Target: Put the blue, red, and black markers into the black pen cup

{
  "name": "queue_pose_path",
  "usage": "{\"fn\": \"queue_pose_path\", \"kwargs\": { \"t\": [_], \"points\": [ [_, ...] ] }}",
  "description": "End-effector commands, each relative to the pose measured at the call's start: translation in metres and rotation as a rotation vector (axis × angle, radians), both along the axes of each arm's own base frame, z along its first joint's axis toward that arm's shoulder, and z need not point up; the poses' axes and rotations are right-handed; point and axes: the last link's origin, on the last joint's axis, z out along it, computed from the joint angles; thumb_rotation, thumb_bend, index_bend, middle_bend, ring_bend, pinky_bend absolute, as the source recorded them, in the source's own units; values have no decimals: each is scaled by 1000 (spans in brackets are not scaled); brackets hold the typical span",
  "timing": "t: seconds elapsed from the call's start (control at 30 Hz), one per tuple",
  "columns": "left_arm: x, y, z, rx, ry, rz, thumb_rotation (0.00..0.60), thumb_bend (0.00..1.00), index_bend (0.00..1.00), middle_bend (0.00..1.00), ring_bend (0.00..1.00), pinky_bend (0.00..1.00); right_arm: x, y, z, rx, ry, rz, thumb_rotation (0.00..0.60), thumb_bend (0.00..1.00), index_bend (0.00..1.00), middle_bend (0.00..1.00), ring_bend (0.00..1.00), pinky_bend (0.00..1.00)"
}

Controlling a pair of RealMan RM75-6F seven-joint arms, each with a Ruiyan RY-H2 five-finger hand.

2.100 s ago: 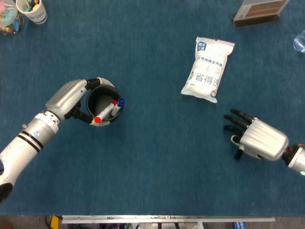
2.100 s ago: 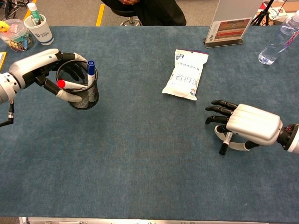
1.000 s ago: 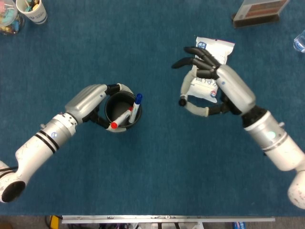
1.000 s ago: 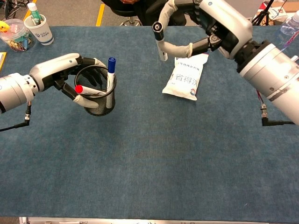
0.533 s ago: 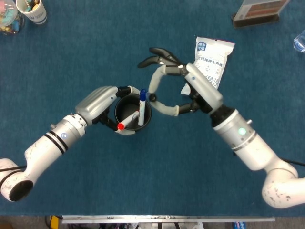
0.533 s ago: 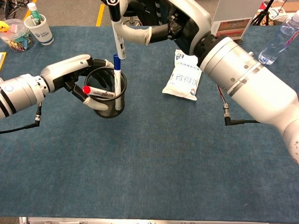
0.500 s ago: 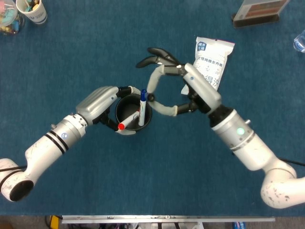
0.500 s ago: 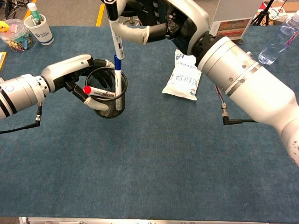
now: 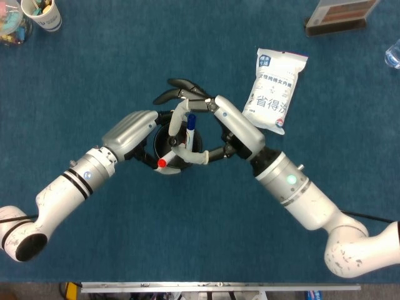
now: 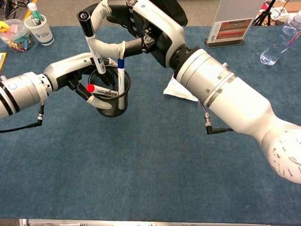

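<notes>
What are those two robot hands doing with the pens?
The left hand holds the black pen cup steady on the blue table. The blue marker and red marker are already inside. The right hand holds the black marker with its lower end at the cup's mouth, ready to go in.

Both hands crowd black pen cup (image 10: 113,101), underwear packet (image 9: 273,90) just right, front table (image 10: 141,188) open
</notes>
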Motion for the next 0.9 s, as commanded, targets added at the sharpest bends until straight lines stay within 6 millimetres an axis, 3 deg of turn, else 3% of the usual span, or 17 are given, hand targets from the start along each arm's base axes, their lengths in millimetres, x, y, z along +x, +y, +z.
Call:
{"fn": "queue_pose_path", "kwargs": {
  "t": [0.03, 0.3, 0.63, 0.77, 0.9],
  "points": [
    [0, 0, 1, 2, -1, 1, 600, 60, 316, 300, 336, 294, -1, 0, -2, 0, 13, 7, 600, 314, 670, 282, 76, 40],
    [-1, 1, 4, 12, -6, 2, 600, 60, 316, 300, 336, 294, -7, 0, -9, -4, 46, 36, 600, 351, 605, 238, 53, 22],
    [-3, 1, 4, 12, 0, -1, 600, 60, 316, 300, 336, 294, -15, -5, -10, -23, 67, 49, 600, 364, 335, 181, 11, 0],
    [-4, 2, 5, 13, 2, -2, 600, 60, 316, 299, 336, 294, -15, -7, -6, -31, 58, 46, 600, 365, 279, 164, 0, 0],
    [-8, 3, 6, 14, 15, 4, 600, 60, 316, 299, 336, 294, -17, -12, 10, -85, 32, 48, 600, 365, 253, 155, 0, 0]
  ]
}}
